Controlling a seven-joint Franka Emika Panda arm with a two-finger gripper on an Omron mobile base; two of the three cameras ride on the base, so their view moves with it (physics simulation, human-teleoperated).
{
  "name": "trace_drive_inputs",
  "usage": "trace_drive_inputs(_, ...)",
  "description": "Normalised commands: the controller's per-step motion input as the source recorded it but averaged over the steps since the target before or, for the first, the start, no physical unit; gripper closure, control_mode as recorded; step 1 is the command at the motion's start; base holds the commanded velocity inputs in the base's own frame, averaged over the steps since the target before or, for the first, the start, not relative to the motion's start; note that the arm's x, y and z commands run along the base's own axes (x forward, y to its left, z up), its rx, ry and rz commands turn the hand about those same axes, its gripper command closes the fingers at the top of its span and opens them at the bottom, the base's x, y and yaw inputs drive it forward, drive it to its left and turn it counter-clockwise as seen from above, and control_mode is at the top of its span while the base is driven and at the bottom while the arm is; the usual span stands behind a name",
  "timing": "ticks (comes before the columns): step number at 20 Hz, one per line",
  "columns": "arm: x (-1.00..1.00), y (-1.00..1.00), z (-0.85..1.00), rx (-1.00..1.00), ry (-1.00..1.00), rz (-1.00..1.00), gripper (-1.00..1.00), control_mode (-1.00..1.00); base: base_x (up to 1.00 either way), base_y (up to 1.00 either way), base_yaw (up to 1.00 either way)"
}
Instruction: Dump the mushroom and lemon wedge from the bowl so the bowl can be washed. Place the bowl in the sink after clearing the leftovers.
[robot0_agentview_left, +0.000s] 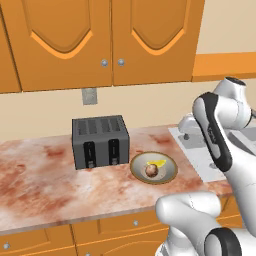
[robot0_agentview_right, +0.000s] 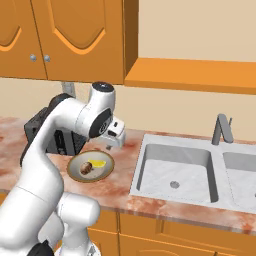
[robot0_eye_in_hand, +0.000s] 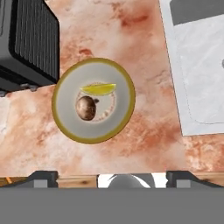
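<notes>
While the arm waits above the bench, nothing from the task has been lifted yet; items follow from left to right.

Toaster: a dark grey toaster (robot0_agentview_left: 100, 141) stands left of centre in the left base view, on the marbled pink bench (robot0_agentview_left: 40, 185), just beside the bowl.

Bowl: the bowl (robot0_agentview_left: 167, 172) sits at centre of that view, upright, light grey inside with an olive rim. In the hand view it lies left of centre, seen from straight above.

Mushroom: the mushroom (robot0_eye_in_hand: 86, 108) rests in the middle of the bowl, brown and round.

Lemon wedge: the lemon wedge (robot0_eye_in_hand: 99, 89) lies just above the mushroom in the hand view, so close that I cannot tell if they touch.

Jaws: the gripper (robot0_eye_in_hand: 112, 180) shows two dark tips at the bottom edge of the hand view, set wide apart and pinching nothing, above the bench.

Sink: the sink (robot0_agentview_right: 150, 172) fills the right half of the right base view, its near basin close to the bowl.

Step in hand: likely reaching down for the bowl's rim.

Doing it well: line one jaw inside and one outside the nearest rim, grip firmly, and lift level, so the leftovers stay put until tipped out away from the sink.
</notes>
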Motion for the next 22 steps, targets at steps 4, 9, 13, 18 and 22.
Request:
trace_drive_inputs(4,-0.09,-0.15,-0.63,0.12,0.03,-0.02,-1.0,-1.0,0.0,0.0,0.0)
trace_drive_inputs(9,0.23,0.09,-0.57,0.01,0.12,-0.01,-1.0,-1.0,0.0,0.0,0.0)
trace_drive_inputs(13,0.25,0.2,-0.54,0.0,0.16,-0.04,-1.0,-1.0,0.0,0.0,0.0)
trace_drive_inputs(18,0.15,0.0,-0.7,0.0,0.13,0.0,-1.0,-1.0,0.0,0.0,0.0)
trace_drive_inputs(22,0.38,0.0,-0.46,0.01,0.11,0.0,-1.0,-1.0,0.0,0.0,0.0)
